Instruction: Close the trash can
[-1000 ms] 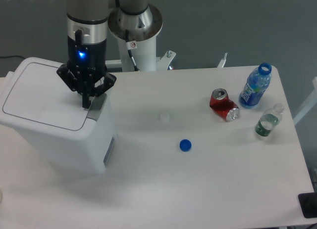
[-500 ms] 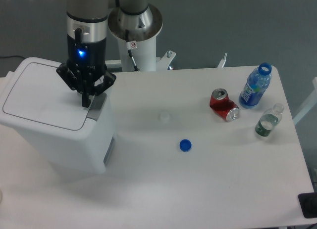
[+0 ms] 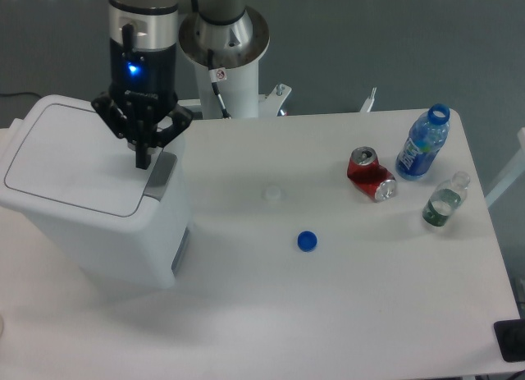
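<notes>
From the fixed camera I see a white worktop [image 3: 344,306] in front of a grey wall. The trash can [image 3: 90,208] stands at the left edge of it, and its lid lies flat on the body, so I judge the closing is done or nearly done; only pulling away seems left. My end effector [image 3: 143,157] hangs just above the grey latch tab [image 3: 161,171], at the lid's front edge. Its fingers are clenched together and hold nothing.
</notes>
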{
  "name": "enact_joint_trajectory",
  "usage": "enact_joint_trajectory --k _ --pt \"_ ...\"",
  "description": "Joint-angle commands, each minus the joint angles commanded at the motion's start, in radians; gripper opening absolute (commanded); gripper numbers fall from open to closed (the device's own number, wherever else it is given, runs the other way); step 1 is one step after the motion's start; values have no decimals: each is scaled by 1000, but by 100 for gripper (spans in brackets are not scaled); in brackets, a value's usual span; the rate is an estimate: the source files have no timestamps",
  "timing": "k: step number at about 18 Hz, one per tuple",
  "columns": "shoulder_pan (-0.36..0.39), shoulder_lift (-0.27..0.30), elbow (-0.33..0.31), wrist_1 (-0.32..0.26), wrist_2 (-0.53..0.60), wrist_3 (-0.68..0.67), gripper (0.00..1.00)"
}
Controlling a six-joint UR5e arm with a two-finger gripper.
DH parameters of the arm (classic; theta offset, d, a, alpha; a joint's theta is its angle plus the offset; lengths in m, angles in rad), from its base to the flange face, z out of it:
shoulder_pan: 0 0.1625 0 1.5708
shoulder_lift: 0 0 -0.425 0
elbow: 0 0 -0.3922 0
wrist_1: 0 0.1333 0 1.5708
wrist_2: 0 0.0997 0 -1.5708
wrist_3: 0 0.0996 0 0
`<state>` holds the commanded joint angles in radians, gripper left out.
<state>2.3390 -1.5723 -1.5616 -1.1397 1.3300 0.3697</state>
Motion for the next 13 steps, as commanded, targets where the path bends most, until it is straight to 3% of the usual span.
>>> enact_joint_trajectory --k 2,3,4,8,13 --pt "61 0 3 0 -12 6 70" --pt "97 0 3 0 -12 20 92" --pt "129 -3 3 0 -12 35 100" --pt "249 -23 3 0 -6 99 100" --pt "361 -118 6 3 61 334 100"
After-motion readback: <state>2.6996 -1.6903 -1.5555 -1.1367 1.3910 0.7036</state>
